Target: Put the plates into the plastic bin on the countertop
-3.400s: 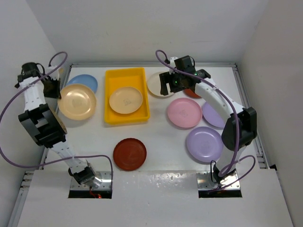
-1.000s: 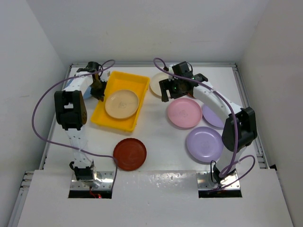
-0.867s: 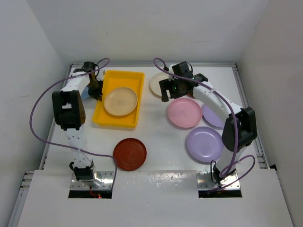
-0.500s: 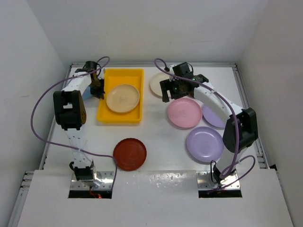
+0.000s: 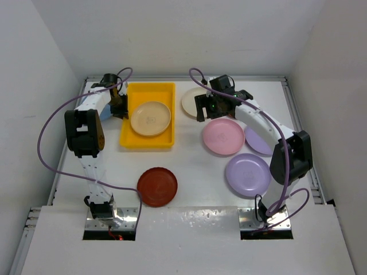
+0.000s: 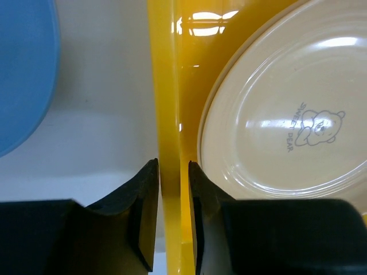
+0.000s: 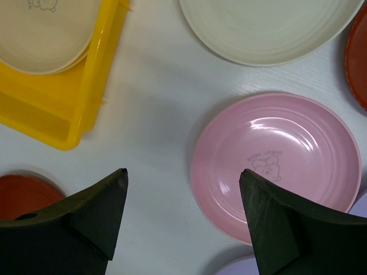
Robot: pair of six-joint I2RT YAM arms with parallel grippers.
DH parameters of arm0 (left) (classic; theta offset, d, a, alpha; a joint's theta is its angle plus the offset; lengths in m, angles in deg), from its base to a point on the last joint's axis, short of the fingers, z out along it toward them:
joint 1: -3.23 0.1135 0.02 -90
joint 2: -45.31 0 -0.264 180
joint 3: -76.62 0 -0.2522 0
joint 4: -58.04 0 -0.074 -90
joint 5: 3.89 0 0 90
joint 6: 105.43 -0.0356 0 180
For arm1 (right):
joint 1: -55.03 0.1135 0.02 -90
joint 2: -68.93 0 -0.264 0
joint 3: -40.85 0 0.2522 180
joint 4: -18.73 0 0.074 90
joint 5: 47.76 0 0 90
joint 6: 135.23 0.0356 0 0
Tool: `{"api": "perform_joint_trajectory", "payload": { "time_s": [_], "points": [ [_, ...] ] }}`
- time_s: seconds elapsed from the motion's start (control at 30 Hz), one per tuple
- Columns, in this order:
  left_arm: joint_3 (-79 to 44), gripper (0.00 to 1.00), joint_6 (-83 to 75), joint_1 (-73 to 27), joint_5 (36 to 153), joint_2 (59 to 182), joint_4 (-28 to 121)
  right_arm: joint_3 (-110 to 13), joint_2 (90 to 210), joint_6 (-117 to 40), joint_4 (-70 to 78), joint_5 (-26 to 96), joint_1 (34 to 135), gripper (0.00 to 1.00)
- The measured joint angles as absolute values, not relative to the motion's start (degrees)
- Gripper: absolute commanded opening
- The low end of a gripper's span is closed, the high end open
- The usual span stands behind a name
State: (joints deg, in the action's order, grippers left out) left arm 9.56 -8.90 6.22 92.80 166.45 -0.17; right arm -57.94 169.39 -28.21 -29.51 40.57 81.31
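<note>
The yellow plastic bin (image 5: 166,96) lies on the white countertop (image 5: 195,172) at the back left with a tan plate (image 5: 150,118) in it. My left gripper (image 5: 118,106) is slightly open around the bin's left wall (image 6: 169,103), one jaw on each side; the tan plate (image 6: 287,103) lies just inside. My right gripper (image 5: 206,112) is open and empty, hovering between the cream plate (image 5: 190,101) and the pink plate (image 5: 223,136). In the right wrist view it (image 7: 183,172) is above bare counter beside the pink plate (image 7: 275,160).
A dark red plate (image 5: 157,186) lies at the front, two lavender plates (image 5: 248,174) at the right. A blue plate (image 6: 23,74) lies left of the bin. Another dark red plate (image 7: 358,57) lies beside the cream plate (image 7: 269,28). White walls enclose the counter.
My left gripper has come to the bin, straddled its left wall and swung it from skewed to square. The tan plate left of the bin is gone from there. The right arm barely moved.
</note>
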Motion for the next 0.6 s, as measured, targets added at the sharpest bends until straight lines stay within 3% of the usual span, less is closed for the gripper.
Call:
{"api": "perform_joint_trajectory", "payload": {
  "time_s": [0.1,0.23,0.37,0.6],
  "points": [
    [10.1,0.44,-9.2,6.2,93.2,166.5,0.3,-57.9,169.4,-28.0,-29.4,40.6,81.2,0.78],
    [13.8,0.54,-10.8,6.2,92.9,167.0,0.1,-57.9,169.4,-28.0,-29.4,40.4,81.2,0.78],
    [19.8,0.71,-13.4,6.7,90.7,167.0,0.4,-58.5,169.7,-28.1,-30.0,39.6,81.2,0.78],
    [27.1,0.81,-13.2,13.6,88.6,168.0,1.8,-65.6,173.5,-28.4,-32.2,39.0,81.2,0.79]
  ]
}}
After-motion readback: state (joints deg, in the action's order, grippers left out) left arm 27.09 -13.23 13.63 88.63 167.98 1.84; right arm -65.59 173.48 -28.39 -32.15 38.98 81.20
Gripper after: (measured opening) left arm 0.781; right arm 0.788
